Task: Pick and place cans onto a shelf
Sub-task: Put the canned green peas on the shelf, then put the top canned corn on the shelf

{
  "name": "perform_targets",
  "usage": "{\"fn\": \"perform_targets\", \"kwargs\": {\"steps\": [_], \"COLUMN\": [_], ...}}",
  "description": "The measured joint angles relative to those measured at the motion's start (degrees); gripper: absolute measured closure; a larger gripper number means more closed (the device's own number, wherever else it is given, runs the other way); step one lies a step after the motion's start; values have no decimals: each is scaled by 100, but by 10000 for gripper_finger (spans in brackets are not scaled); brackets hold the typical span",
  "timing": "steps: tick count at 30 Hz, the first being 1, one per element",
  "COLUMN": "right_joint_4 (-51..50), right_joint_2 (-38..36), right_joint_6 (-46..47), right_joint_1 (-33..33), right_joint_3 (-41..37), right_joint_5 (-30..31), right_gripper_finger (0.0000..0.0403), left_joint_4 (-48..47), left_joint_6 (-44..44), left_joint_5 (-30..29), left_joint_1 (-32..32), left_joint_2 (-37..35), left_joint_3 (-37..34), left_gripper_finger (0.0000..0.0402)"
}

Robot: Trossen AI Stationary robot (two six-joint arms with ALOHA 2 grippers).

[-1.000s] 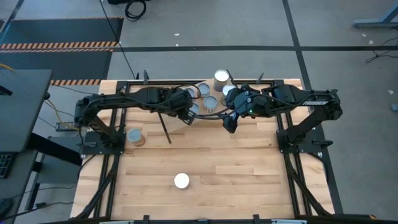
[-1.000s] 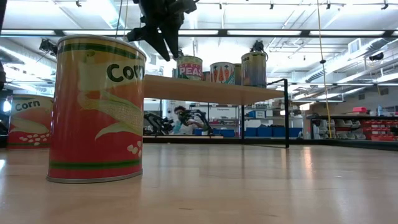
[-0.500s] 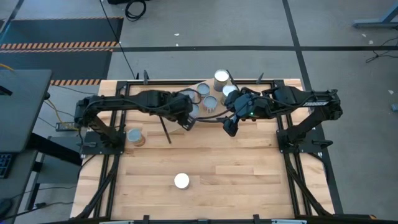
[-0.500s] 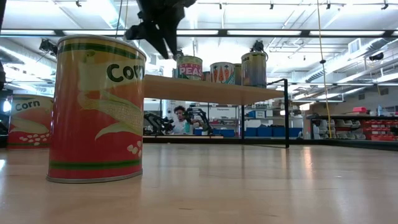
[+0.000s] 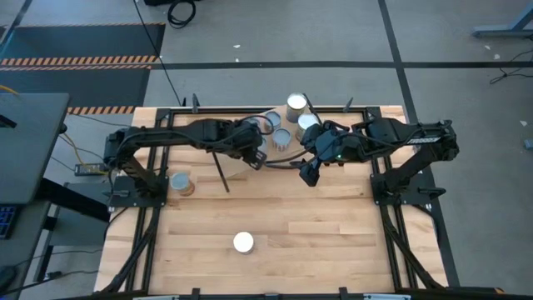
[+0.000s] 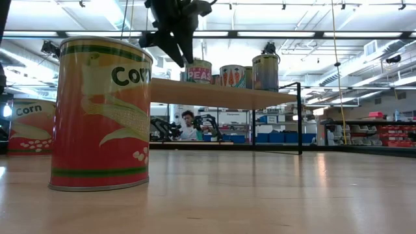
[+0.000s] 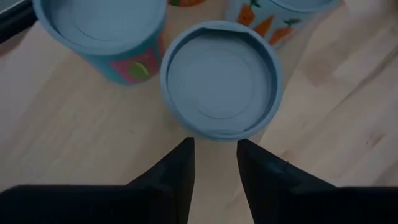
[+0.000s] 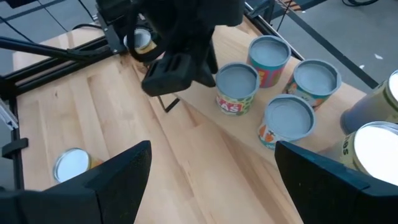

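The bench (image 5: 283,217) has wide bare room at its near half. The shelf (image 6: 221,95) stands along its far edge, partly hidden under both arms from above. Cans (image 8: 237,88) cluster on it; two more (image 5: 242,242) stand apart on the bench. The left claw (image 7: 214,163) hovers slightly parted, empty, just beside one can top. The right claw (image 8: 211,171) hangs wide open above the bench.

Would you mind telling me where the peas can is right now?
The peas can stands on the shelf, the leftmost of the cans there in the low view, beside the carrot can. The left gripper hovers right by it.
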Motion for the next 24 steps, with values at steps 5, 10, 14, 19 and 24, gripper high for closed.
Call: {"fn": "perform_targets", "kwargs": {"steps": [5,10,14,19,24], "right_joint_4": [0,2,74,495,996], "right_joint_2": [0,0,0,0,2], "right_joint_6": [35,29,-240,-759,-802], "right_joint_1": [8,10,61,291,486], "right_joint_3": [0,0,-70,-445,-850], "right_joint_5": [-5,-46,77,305,305], "right_gripper_finger": [54,54,54,54,54], "left_joint_4": [13,9,-20,-236,-1200], "left_joint_6": [15,15,176,621,13], "left_joint_5": [-5,133,428,444,310], "left_joint_1": [33,25,-106,-609,-1310], "left_joint_2": [0,-29,-207,-770,-1535], "left_joint_3": [0,2,120,243,262], "left_gripper_finger": [276,276,276,276,274]}}
